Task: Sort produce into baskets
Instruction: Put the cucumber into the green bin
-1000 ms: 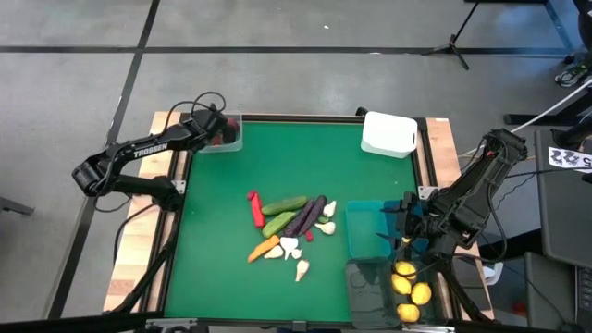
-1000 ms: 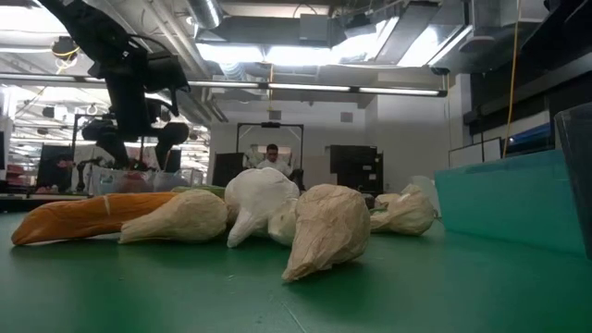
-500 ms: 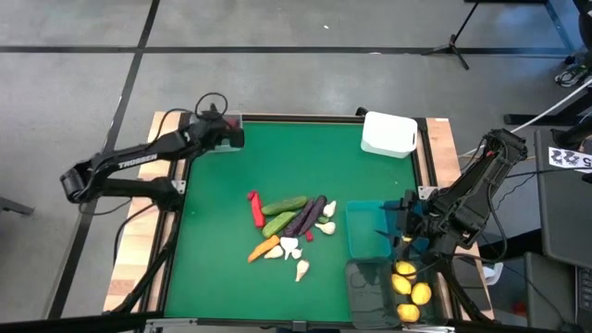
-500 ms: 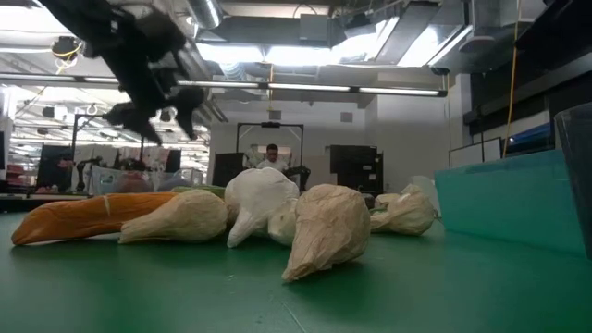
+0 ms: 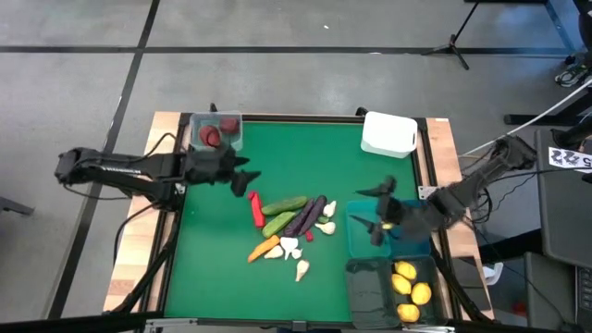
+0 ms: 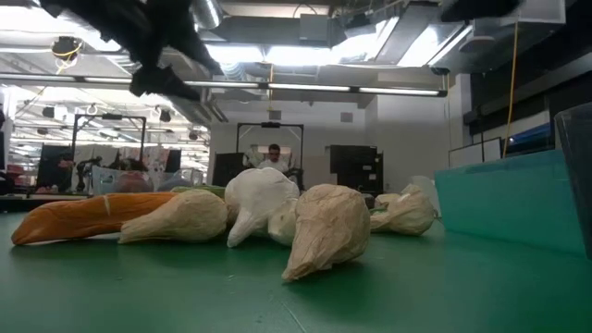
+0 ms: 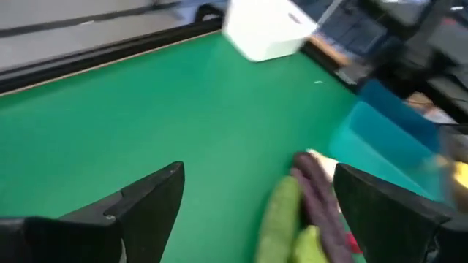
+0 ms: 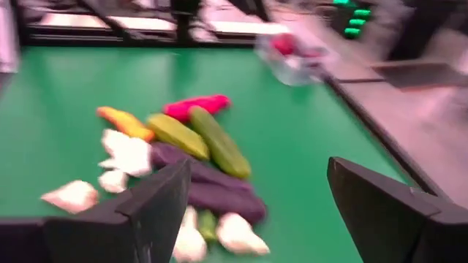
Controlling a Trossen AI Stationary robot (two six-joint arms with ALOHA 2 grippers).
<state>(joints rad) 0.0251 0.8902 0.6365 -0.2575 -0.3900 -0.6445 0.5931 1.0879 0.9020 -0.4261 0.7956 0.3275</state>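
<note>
The left gripper hangs with its fingers spread and nothing between them, just up-left of the produce heap in the middle of the green surface. The red pepper is the piece nearest it, its long axis running roughly toward and away from the fingers. The right gripper, also spread and empty, hovers at the heap's opposite side, over the teal basket. On that side the nearest pieces are the purple eggplants and white garlic, the eggplants lying on a slant across its approach. Both arms look about equally near the heap, so which piece is wanted likely decides which arm goes. The high view shows the clear basket with dark red pieces beyond the left gripper, the white basket at the far right corner, and the lemons in a dark basket beside the teal one. The low view shows only the garlic and carrot close up, not how the fingers line up.
</note>
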